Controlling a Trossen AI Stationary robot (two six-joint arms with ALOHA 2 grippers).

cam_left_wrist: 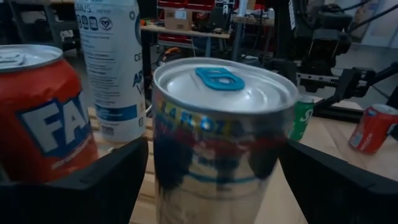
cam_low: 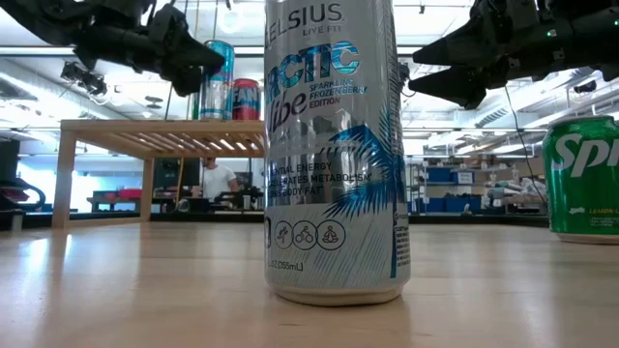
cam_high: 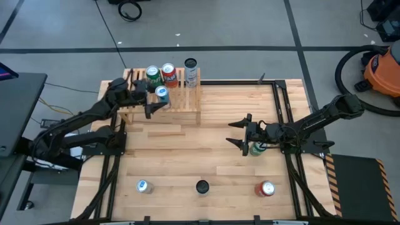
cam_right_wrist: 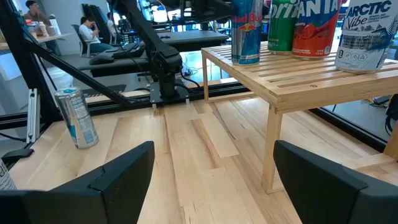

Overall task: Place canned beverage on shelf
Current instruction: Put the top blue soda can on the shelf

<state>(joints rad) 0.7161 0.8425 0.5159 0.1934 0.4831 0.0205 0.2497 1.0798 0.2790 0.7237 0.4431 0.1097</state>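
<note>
Your left gripper (cam_high: 152, 102) sits over the shelf (cam_high: 187, 106) at the back left of the table (cam_high: 206, 150), fingers spread wide on either side of the blue-topped silver can (cam_high: 162, 94). From the left wrist view that can (cam_left_wrist: 224, 137) fills the gap between the two fingers, but you cannot tell whether the pads actually touch its sides. The can stands upright on the slats, just in front of the green can (cam_high: 152, 74) and the red can (cam_high: 169, 74), which stand side by side at the back of the shelf. A tall white can (cam_high: 191, 72) stands upright farther along the back edge, apart from those three. Your right gripper (cam_high: 240, 134) hovers over the right middle of the table, fingers wide apart and holding nothing, pointed toward the shelf. A green can (cam_high: 256, 149) stands on the table right beside the right arm's wrist. Three more cans wait along the front edge of the table: a silver-blue one (cam_high: 143, 186) at the left, a dark-topped tall one (cam_high: 202, 187) in the middle and a red one (cam_high: 266, 189) at the right.
</note>
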